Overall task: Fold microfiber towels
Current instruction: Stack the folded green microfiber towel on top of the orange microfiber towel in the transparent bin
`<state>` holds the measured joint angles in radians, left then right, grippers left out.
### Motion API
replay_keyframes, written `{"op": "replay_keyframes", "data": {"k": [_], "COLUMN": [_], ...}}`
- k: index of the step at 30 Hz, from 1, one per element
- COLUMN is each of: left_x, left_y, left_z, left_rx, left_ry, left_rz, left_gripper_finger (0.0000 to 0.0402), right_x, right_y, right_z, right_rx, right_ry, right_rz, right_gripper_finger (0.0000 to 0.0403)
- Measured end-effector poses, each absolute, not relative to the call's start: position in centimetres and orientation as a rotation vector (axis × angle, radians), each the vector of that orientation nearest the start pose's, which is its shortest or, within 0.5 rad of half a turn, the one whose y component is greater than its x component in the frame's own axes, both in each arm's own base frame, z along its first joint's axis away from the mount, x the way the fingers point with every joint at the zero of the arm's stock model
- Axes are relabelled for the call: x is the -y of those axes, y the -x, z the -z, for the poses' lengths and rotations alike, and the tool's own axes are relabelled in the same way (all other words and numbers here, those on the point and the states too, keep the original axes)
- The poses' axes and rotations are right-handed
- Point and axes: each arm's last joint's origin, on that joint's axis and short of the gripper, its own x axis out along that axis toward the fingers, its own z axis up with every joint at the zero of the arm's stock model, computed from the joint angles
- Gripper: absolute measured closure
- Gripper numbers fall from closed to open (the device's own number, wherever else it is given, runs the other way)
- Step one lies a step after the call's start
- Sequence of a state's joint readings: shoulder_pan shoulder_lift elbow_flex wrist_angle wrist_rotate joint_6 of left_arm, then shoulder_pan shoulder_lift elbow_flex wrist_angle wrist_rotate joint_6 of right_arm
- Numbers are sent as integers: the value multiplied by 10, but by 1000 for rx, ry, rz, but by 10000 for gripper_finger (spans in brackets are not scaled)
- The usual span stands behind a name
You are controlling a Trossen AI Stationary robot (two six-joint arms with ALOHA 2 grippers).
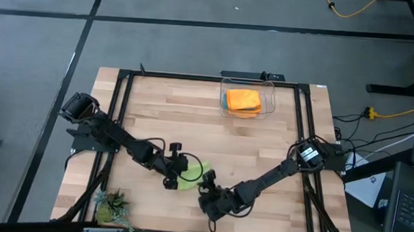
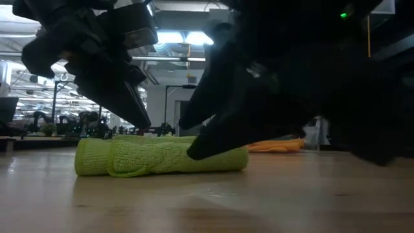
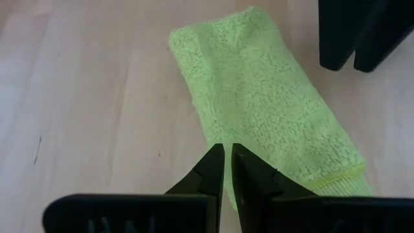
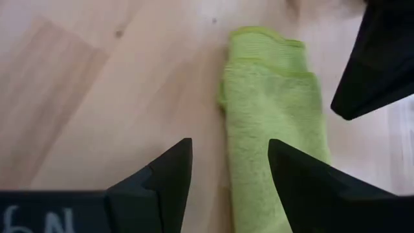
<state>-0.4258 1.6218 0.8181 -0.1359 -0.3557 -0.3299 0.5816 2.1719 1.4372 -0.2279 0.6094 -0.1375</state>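
Pale wooden planks make up the tabletop [image 1: 192, 122], framed by dark rails and standing on a grey floor, with a bright workshop showing beyond it in the low view. A little nearer than the table's middle, about midway across, the lime green towel [image 1: 187, 174] lies as a narrow folded strip, its layers stacked and a looped fold at one end. It looks like a fold already made, lying flat so that it can be checked or folded once more. The left gripper [image 3: 227, 169] hangs just above one end of that strip with its 2 fingers pressed together and nothing between them, perhaps so the narrow tip can press or smooth the cloth rather than pinch it. From the right, the right gripper [image 4: 229, 173] points down at the other end with its fingers spread, 1 over the towel's edge and 1 over bare wood. It holds nothing, and that spread would suit a grab at the edge. At the far side, right of centre, a clear container [image 1: 267, 109] holds an orange towel [image 1: 242, 100], folded, so it likely serves as the place for finished pieces. A small green plant [image 1: 113, 207] stands at the near left corner, well apart from the work.
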Motion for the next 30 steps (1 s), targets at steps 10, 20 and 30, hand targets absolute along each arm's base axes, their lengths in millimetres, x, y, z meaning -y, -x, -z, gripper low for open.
{"op": "replay_keyframes", "data": {"k": [10, 20, 30], "left_x": [114, 114, 112], "left_y": [-280, -280, -280], "left_z": [-156, -156, -155], "left_rx": [-869, -868, -873], "left_ry": [-48, -40, 15], "left_rz": [-86, -89, -120], "left_gripper_finger": [378, 378, 378], "right_x": [-236, -233, -223], "right_y": [-383, -383, -383], "right_z": [-131, -130, -128], "right_rx": [-740, -752, -800], "right_ry": [747, 753, 771], "right_rz": [-96, -85, 3], "right_gripper_finger": [198, 174, 86]}}
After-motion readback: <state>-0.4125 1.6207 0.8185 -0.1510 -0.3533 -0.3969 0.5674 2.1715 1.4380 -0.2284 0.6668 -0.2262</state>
